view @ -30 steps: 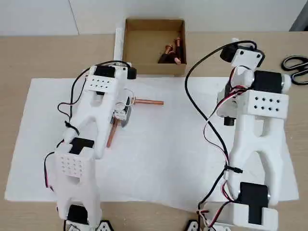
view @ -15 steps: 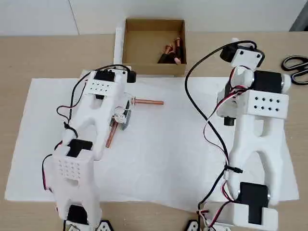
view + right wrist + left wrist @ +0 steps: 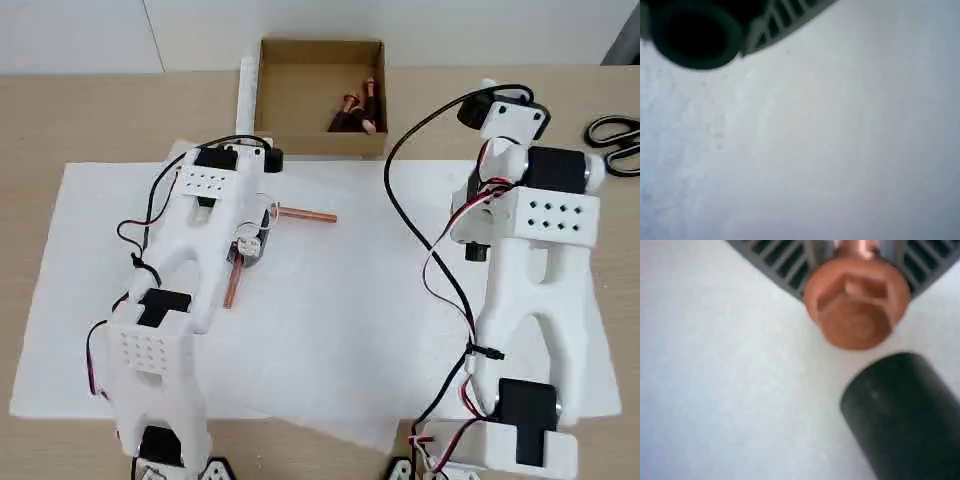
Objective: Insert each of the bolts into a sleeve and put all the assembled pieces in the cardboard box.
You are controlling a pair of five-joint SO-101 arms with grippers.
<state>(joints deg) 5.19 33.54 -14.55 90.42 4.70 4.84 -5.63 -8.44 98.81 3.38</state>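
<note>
High view: both arms reach over a white foam sheet [image 3: 340,330] on the wooden surface [image 3: 100,110].
Left claw [image 3: 252,240] is closed on a copper hex-head bolt [image 3: 857,305], with a black cylinder [image 3: 905,415] just beside it. Right claw [image 3: 472,235] grips a black tubular sleeve [image 3: 695,35]. The brown cardboard box [image 3: 290,90] holds assembled pieces [image 3: 355,110].

Robotics lab bench, two wired arms [image 3: 200,230] on wooden table [image 3: 100,110]; scissors [image 3: 615,135], foam sheet [image 3: 350,300]
</note>
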